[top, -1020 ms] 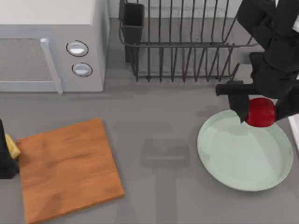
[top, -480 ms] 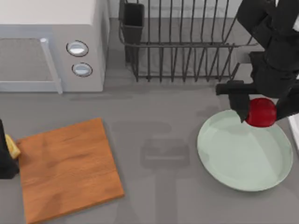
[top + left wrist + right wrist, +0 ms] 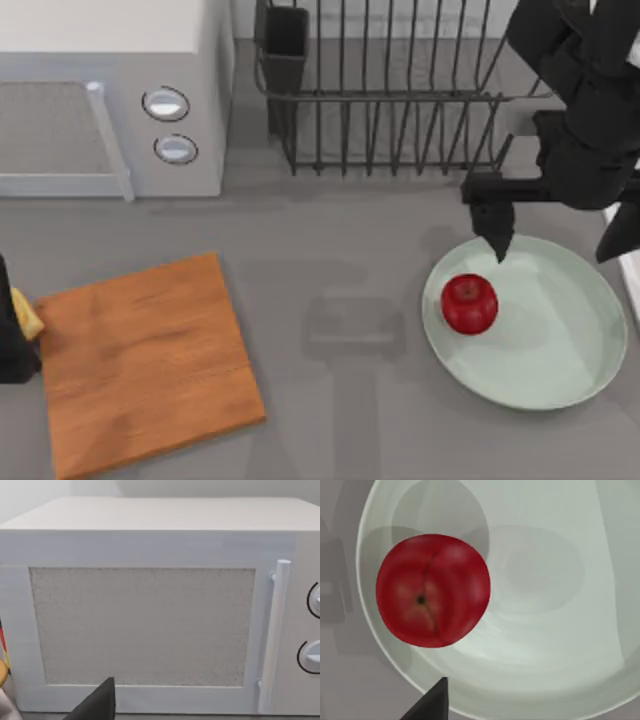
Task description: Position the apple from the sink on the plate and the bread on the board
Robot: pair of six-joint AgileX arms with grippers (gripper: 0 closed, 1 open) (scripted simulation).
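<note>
At the table's far left edge, the left gripper (image 3: 12,335) sits beside the wooden board (image 3: 145,360), with a yellow sliver that appears to be the bread (image 3: 27,320) beside its dark finger, by the board; whether it is pinched cannot be told from above. The board lies flat on the grey table (image 3: 330,250), bare on top. Behind it stands a white microwave (image 3: 100,95) with two round knobs, its speckled door (image 3: 142,625) and handle facing the left wrist camera.

At centre back, a black wire dish rack (image 3: 390,90) stands against the wall, a dark cup-like holder (image 3: 286,45) at its left corner.

To the right, the mint-green plate (image 3: 560,350) holds the red apple (image 3: 470,304), which rests inside the rim on the plate's left part, stem dimple up. The right gripper (image 3: 555,235) hangs above the plate's back edge, its fingers spread wide and holding nothing, clear of the apple. A strip of the sink's (image 3: 632,285) pale rim shows at the right edge, just beside the plate.
</note>
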